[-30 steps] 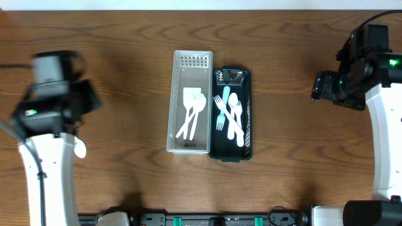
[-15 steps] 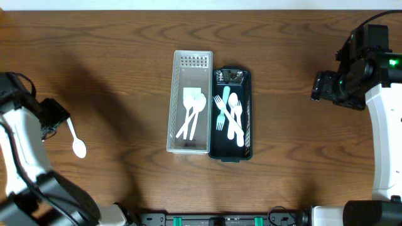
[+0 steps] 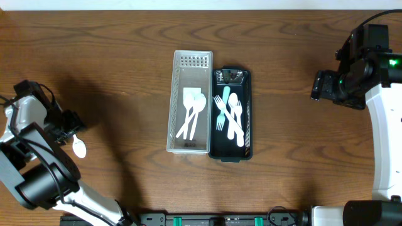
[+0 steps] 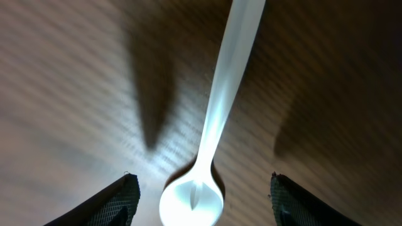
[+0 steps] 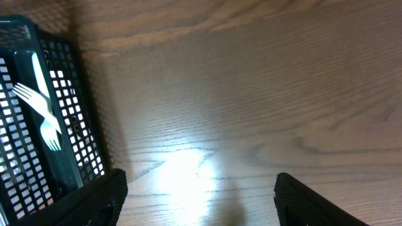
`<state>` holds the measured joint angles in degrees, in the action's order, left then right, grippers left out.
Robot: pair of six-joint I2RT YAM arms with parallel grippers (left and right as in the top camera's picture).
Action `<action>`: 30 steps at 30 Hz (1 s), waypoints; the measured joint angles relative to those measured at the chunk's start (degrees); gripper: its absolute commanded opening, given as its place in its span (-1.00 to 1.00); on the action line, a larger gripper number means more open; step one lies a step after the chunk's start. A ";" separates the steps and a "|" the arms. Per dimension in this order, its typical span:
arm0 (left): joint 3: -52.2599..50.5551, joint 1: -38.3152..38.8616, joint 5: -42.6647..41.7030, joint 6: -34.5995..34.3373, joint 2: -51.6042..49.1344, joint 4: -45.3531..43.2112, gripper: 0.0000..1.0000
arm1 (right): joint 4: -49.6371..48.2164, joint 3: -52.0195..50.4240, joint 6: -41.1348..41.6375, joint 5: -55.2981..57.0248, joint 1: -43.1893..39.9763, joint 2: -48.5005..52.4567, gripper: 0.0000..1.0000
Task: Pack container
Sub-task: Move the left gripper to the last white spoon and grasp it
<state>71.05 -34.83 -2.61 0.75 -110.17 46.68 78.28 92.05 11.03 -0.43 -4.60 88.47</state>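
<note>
A white plastic spoon (image 3: 79, 148) lies on the wooden table at the far left. In the left wrist view its bowl (image 4: 191, 201) sits between my open fingers (image 4: 119, 202), with the handle running away up the frame. My left gripper (image 3: 70, 129) is open, low over the spoon and not holding it. A clear white bin (image 3: 176, 113) holds white spoons. Beside it a black basket (image 3: 246, 113) holds several forks, one of them teal. My right gripper (image 3: 319, 85) is open and empty, right of the basket (image 5: 63, 125), above bare table.
The two containers stand side by side at the table's middle. Bare wood lies between the loose spoon and the bin, and between the basket and my right arm.
My left arm has swung to the table's left edge and come down over the loose spoon. The spoon, the containers and the right arm have not moved.
</note>
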 measured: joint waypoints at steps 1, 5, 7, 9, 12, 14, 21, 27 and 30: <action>0.00 0.00 -0.02 0.37 -0.63 -0.22 0.38 | -0.04 0.00 0.02 0.00 0.00 0.00 0.56; 0.02 0.00 -0.22 1.22 -2.14 -0.74 0.36 | -0.07 0.00 0.02 0.00 0.00 0.00 0.54; 0.02 0.00 -0.26 1.77 -2.16 -1.01 0.32 | -0.09 0.00 0.00 0.00 0.00 0.00 0.56; 0.02 0.00 -0.46 2.29 -2.23 -1.36 0.25 | -0.07 0.00 0.00 0.00 0.00 0.00 0.56; 0.02 0.00 -0.87 2.69 -2.34 -1.90 0.11 | -0.07 0.00 0.00 0.00 0.00 0.00 0.56; 0.11 0.00 -1.20 2.84 -2.45 -1.99 -0.03 | -0.07 0.00 0.00 0.00 0.00 0.00 0.56; 0.35 0.00 -1.27 3.54 -2.60 -2.21 -0.44 | -0.04 0.00 0.00 0.00 0.00 0.00 0.56; 0.35 0.00 -1.27 3.56 -2.60 -2.23 -0.73 | 0.11 0.00 0.00 0.00 0.00 0.00 0.56; 0.35 0.00 -1.29 3.61 -2.60 -2.29 -0.80 | 0.11 0.00 0.00 0.00 0.00 0.00 0.56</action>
<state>71.40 -34.83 -3.90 4.36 -112.77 44.38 78.39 92.05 11.03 -0.43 -4.60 88.47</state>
